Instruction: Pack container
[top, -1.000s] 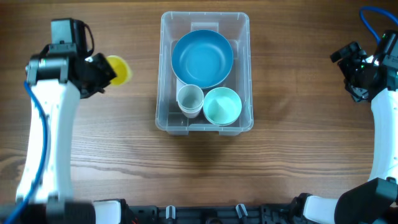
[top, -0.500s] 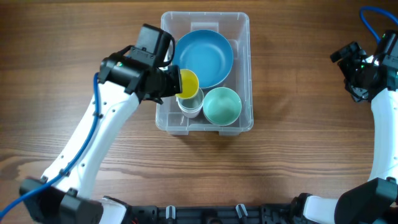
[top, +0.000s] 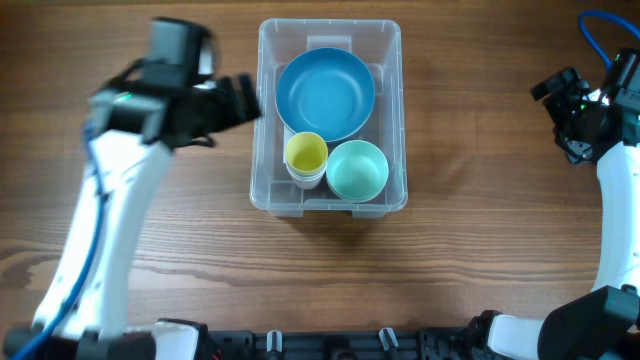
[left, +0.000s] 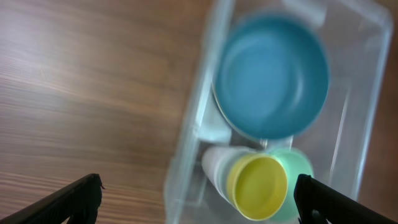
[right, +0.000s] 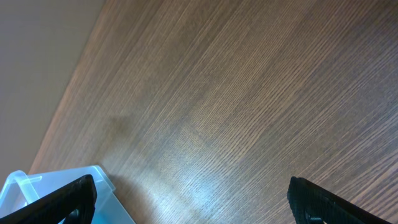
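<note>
left arm (top: 105, 200) blurred; left fingers (left: 74, 198) spread wide, empty | right arm (top: 615, 210) at side; right fingers (right: 65, 199) spread wide

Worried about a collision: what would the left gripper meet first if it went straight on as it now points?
Probably the container, at its near side wall, with the yellow cup just beyond; depth is unclear.

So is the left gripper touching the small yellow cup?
Apart. Overhead view: left gripper hangs outside the clear rectangular plastic bin; the small yellow plastic cup sits inside.
</note>
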